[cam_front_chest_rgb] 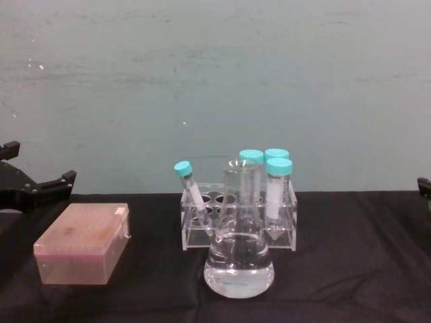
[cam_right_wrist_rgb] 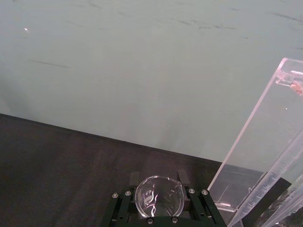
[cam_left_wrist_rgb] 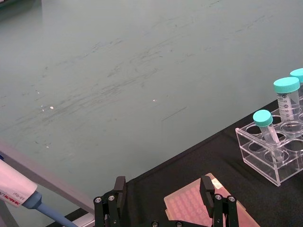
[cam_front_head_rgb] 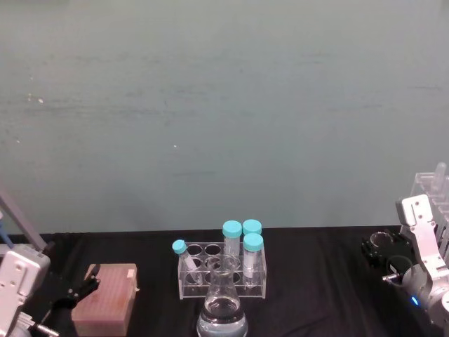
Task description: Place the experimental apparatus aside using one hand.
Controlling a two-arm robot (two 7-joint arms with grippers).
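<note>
A large glass conical flask (cam_front_head_rgb: pixel 222 309) (cam_front_chest_rgb: pixel 239 262) holding clear liquid stands at the front centre of the black table. At the far right, my right gripper (cam_front_head_rgb: pixel 379 251) (cam_right_wrist_rgb: pixel 159 182) is shut on a small glass beaker (cam_front_head_rgb: pixel 383 239) (cam_right_wrist_rgb: pixel 159 197), one finger on each side of it. Right beside it rises the tall clear acrylic rack (cam_front_head_rgb: pixel 435 196) (cam_right_wrist_rgb: pixel 255 156) with long glass tubes. My left gripper (cam_front_head_rgb: pixel 77 288) (cam_left_wrist_rgb: pixel 162 189) (cam_front_chest_rgb: pixel 34 188) hangs open at the far left with nothing between its fingers.
A low clear rack with teal-capped tubes (cam_front_head_rgb: pixel 223 270) (cam_front_chest_rgb: pixel 239 215) (cam_left_wrist_rgb: pixel 274 151) stands just behind the flask. A pink tip box (cam_front_head_rgb: pixel 105 298) (cam_front_chest_rgb: pixel 84 242) (cam_left_wrist_rgb: pixel 199 210) lies under the left gripper. A pipette (cam_left_wrist_rgb: pixel 19 194) leans at the left. A teal wall backs the table.
</note>
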